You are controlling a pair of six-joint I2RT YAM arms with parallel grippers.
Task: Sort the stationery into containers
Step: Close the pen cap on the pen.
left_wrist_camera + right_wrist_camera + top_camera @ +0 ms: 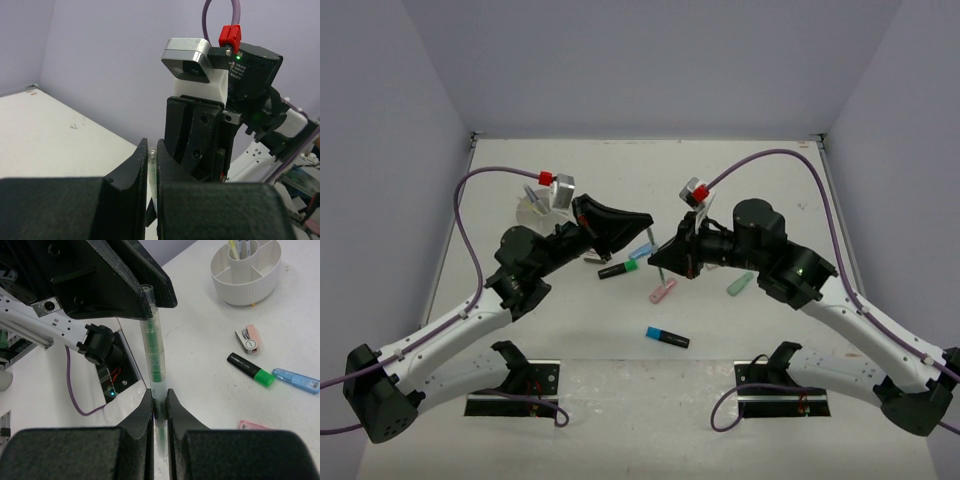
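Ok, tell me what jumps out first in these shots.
The left gripper and right gripper both clamp one clear green-cored pen in mid-air above the middle of the table, one toward each end. Beyond it a round white divided holder already has pens in it, with a black green-tipped highlighter and a light blue marker lying loose nearby.

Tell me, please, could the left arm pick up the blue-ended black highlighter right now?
Probably not yet: the left gripper is shut on the clear green pen, which the right gripper also clamps. The blue-ended highlighter itself lies unobstructed, in the open.
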